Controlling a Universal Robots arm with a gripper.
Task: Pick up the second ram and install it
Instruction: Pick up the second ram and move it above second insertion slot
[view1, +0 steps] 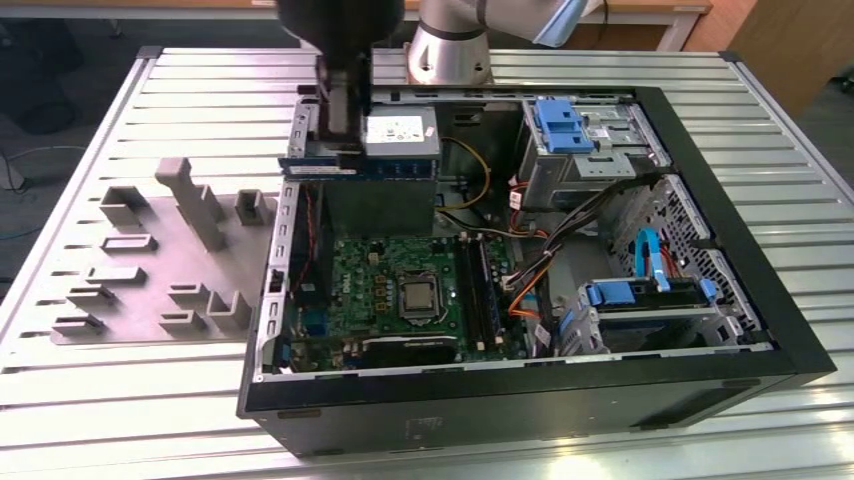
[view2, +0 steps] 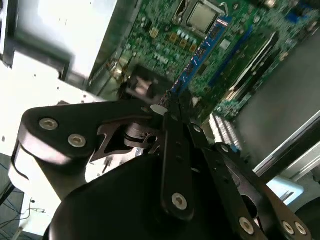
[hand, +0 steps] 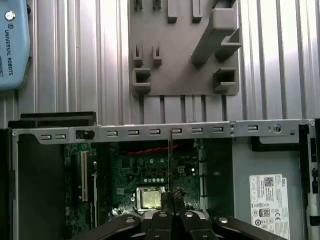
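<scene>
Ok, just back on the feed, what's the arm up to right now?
The gripper is shut on the ram, holding it level in the air over the open case, above the motherboard. In the second wrist view the ram hangs edge-on over the board, not yet seated in a slot. A gray fixture lies on the table, on the exterior view's left of the case.

Printed along a pale blue arm housing (hand: 12, 45), a line of capital lettering; stuck on a grey metal box (hand: 240, 165), a white sticker (hand: 269, 205) of fine print (symbols included, none legible).
</scene>
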